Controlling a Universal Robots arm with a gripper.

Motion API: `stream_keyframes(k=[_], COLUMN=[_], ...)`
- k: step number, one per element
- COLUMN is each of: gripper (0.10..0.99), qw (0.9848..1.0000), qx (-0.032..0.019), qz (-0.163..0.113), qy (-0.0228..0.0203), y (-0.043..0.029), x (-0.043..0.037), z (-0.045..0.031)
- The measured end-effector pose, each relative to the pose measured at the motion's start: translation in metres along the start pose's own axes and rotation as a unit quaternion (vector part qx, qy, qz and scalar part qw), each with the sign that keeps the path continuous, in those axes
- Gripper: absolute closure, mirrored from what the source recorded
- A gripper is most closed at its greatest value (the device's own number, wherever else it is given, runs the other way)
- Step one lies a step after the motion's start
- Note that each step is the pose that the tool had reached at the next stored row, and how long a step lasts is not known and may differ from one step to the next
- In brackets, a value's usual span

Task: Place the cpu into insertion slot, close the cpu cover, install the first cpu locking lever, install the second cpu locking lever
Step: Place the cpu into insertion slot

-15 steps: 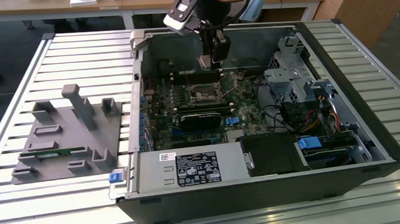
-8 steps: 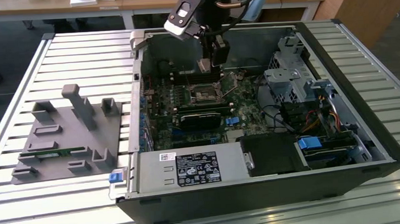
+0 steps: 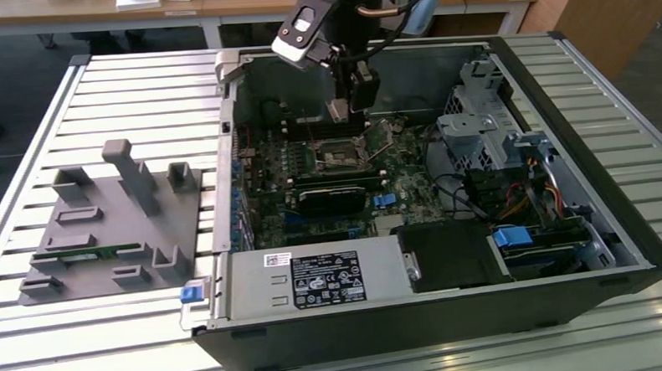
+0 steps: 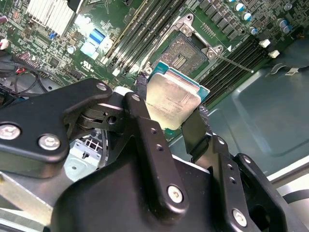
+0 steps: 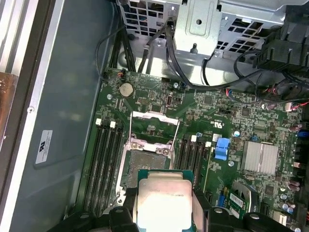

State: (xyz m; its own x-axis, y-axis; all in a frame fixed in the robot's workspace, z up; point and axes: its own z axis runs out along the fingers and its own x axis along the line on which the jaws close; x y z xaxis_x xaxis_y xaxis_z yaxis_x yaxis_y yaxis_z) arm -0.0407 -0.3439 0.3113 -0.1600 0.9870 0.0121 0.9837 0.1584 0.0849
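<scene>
My gripper (image 3: 348, 109) hangs inside the open computer case, shut on the cpu (image 3: 337, 110). The cpu (image 4: 174, 99) is a flat square chip with a pale silver top, and in both wrist views it is pinched by two opposite edges between the black fingers (image 4: 140, 104). It is held in the air, a little off from the insertion slot (image 4: 186, 53), whose dark centre lies uncovered. In the first wrist view the cpu (image 5: 165, 205) sits just short of the insertion slot (image 5: 145, 166). The cpu cover (image 5: 154, 126) is swung open beyond it. A thin locking lever (image 4: 232, 62) sticks out beside the socket.
Long black memory slots (image 5: 104, 159) flank the socket on both sides. A drive cage (image 3: 474, 129) with cables fills the case at the exterior view's right, and a power supply (image 3: 312, 278) sits at the front. A grey fixture tray (image 3: 109, 220) lies on the slatted table at the exterior view's left.
</scene>
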Motion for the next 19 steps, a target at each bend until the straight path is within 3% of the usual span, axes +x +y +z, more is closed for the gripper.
stream_keyframes(k=[14,19], gripper=[0.549,0.549], qw=[1.0000,0.9997], qx=[0.0000,-0.0003], qz=[0.001,0.023], qy=[-0.0001,-0.0021], y=[-0.0006,-0.0009], x=[-0.0001,0.0005], z=[0.0069,0.0121])
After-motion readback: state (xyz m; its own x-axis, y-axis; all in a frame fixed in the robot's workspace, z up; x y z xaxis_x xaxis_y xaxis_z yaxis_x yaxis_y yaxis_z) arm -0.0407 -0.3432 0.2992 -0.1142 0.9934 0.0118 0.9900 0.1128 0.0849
